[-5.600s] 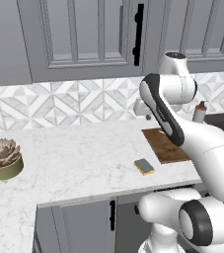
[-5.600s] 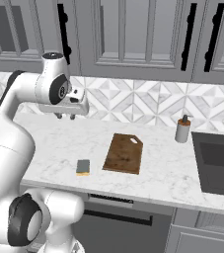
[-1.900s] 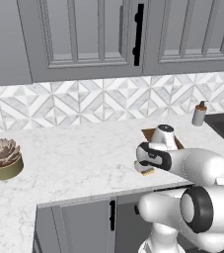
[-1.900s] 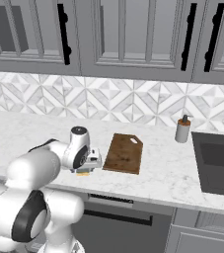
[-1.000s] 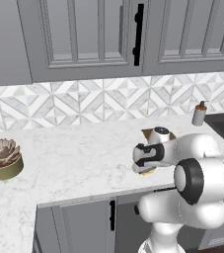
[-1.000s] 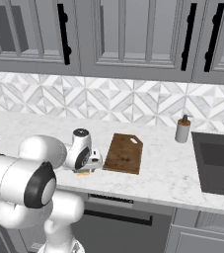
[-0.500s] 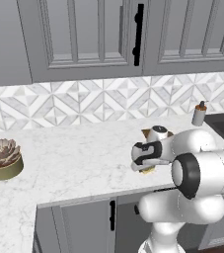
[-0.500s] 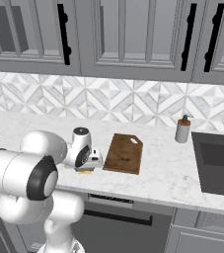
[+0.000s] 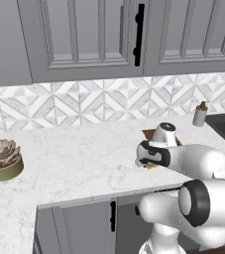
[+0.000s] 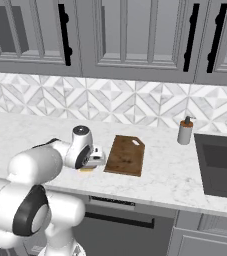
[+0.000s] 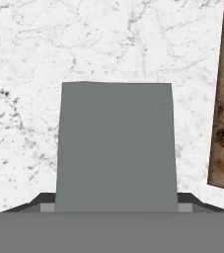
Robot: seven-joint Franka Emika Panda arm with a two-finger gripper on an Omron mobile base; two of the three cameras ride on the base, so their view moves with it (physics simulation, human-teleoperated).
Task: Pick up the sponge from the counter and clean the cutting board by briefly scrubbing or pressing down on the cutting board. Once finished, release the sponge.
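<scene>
My gripper (image 10: 96,159) was low over the sponge (image 11: 116,147), jaws closed on it | sponge was held slightly above the counter (image 10: 175,175) just beside the cutting board (image 10: 126,155) | judged it light, soft, squashy: pinch the 2 long sides, gently.

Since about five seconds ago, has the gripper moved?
Yes. The gripper has dropped from high near the backsplash down to the sponge, just left of the cutting board on the counter.
</scene>
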